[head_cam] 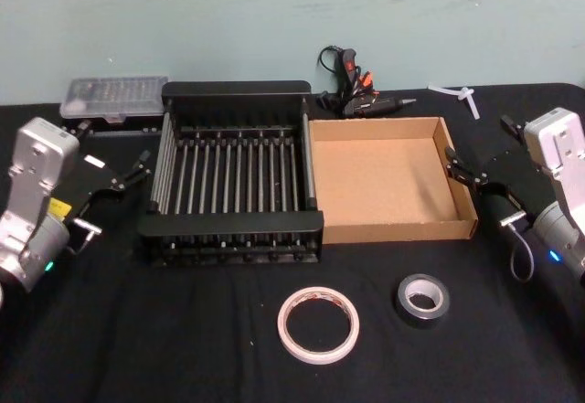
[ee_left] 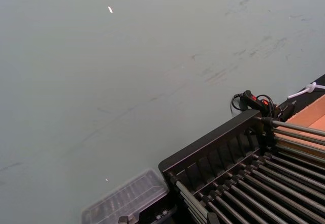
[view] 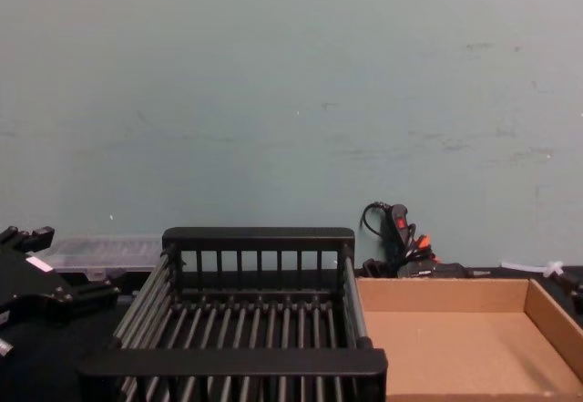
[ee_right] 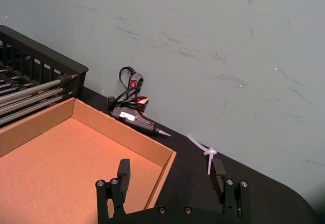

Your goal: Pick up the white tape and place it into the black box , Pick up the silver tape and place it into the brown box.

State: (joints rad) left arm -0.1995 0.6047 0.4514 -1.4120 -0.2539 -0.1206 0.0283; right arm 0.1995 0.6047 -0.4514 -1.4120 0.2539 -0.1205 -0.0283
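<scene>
The white tape (head_cam: 318, 324), a flat ring with red print, lies on the black cloth near the front edge. To its right sits the smaller silver tape (head_cam: 423, 299). Behind them stand the black box (head_cam: 230, 229), a slatted crate, and the brown box (head_cam: 402, 230), a cardboard tray, side by side with nothing in them. My left gripper (head_cam: 137, 169) hovers open beside the crate's left wall. My right gripper (head_cam: 454, 167) is open at the tray's right wall; in its wrist view the right gripper (ee_right: 171, 170) stands over the brown box (ee_right: 76, 153) corner, holding nothing.
A clear plastic case (head_cam: 114, 99) lies at the back left beside the crate. A glue gun with its cord (head_cam: 361, 97) and a white zip tie (head_cam: 457, 92) lie at the back against the green wall. Both tapes have bare cloth around them.
</scene>
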